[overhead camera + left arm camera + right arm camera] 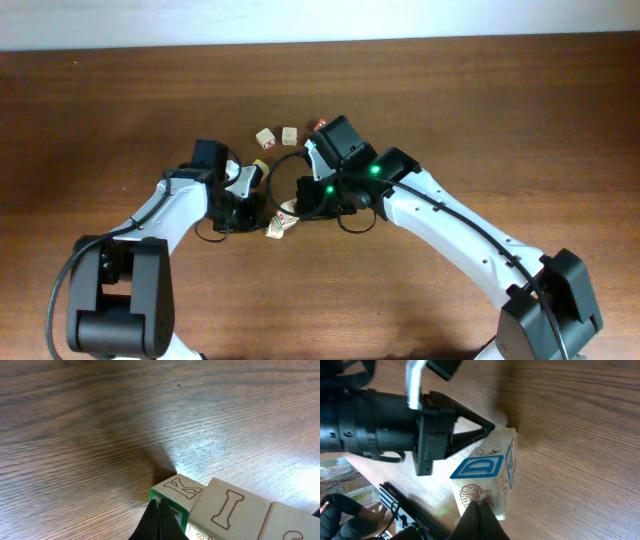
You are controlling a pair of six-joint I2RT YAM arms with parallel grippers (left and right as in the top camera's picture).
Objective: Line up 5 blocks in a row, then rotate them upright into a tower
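Note:
Three pale wooden blocks stand in a tower on the table. In the left wrist view they are a green-framed block with a K on its side, a block with an I (227,507), and a third at the right edge (295,527). My left gripper (160,505) is shut, its tips against the K block's green side. My right gripper (480,504) is shut too, its tips on the shell face of the top block with a blue D (480,470). Overhead, the tower stands between both grippers. Two more pale blocks (265,138) (289,135) sit further back.
A cube with a red-and-white face (320,124) peeks out behind the right arm. A yellow-faced cube (260,166) lies beside the left wrist. In the right wrist view the left arm's black gripper body (380,425) fills the upper left. Bare wooden table (500,90) surrounds them.

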